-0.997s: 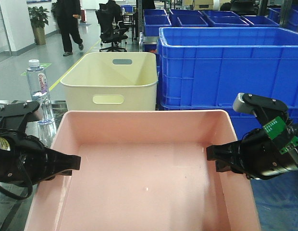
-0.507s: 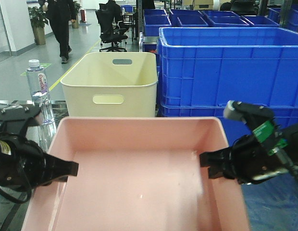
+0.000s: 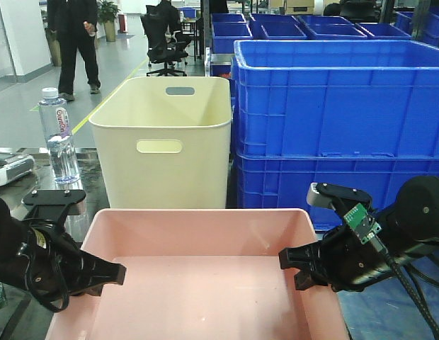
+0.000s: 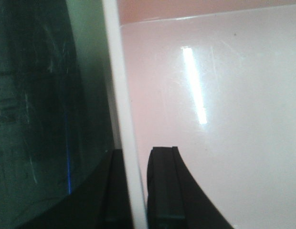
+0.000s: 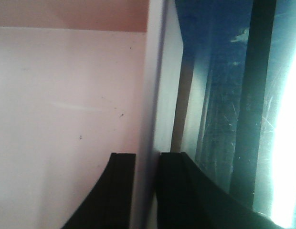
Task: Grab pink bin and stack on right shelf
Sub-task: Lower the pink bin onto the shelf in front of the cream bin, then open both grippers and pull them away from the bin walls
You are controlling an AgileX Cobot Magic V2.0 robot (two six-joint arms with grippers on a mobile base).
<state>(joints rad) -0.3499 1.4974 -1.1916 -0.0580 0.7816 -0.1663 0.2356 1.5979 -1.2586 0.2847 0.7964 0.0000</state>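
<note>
nearest, the pink bin (image 3: 205,237) lies low in the front view, over a dark glossy surface (image 4: 38,95). the left gripper (image 4: 133,155) pinches its left wall, one finger inside and one outside; the right gripper (image 5: 147,157) clamps the right wall likewise. just behind stands a cream bin (image 3: 163,120), with a water bottle (image 3: 60,134) to its left and stacked blue crates (image 3: 340,106) to its right. farthest, a person (image 3: 74,42) stands on the floor.
</note>
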